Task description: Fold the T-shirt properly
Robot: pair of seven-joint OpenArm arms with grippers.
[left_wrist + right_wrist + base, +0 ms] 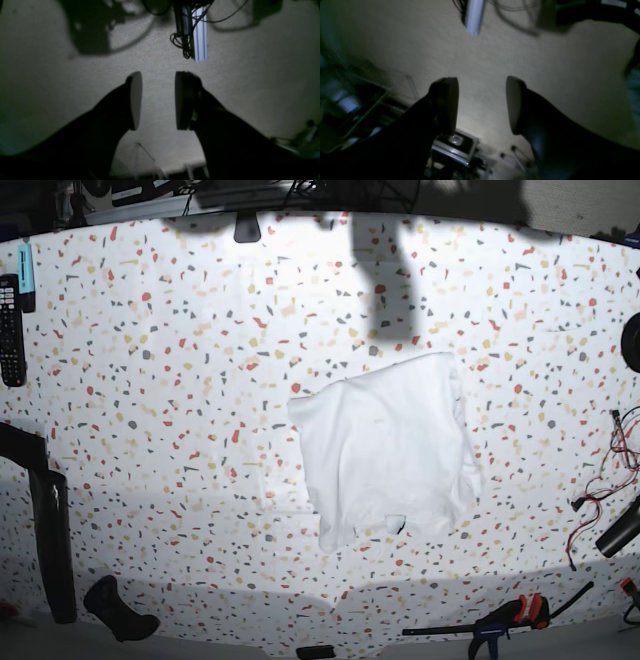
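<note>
On the speckled table [150, 410], just right of centre in the base view, the T-shirt [385, 445] is lying as a folded, roughly square white bundle, its lower edge ragged and wrinkled. Only that overhead view is showing the garment and the table; neither wrist view is catching any of it. Instead, both wrist cameras are looking toward a pale textured surface [250, 75] with a light metal bar [200, 35] and dark cables hanging beside it.

Seen from the left wrist, the left claw [156, 100] is standing partly open, its two dark pads apart with nothing between them. Seen from the right wrist, the right claw [482, 105] is about half open and holding nothing. Neither claw is appearing in the base view.

Along the table's left edge a black remote control [10, 330] is resting, well apart from the shirt, and a red-handled clamp [505, 620] is lying near the front right.
</note>
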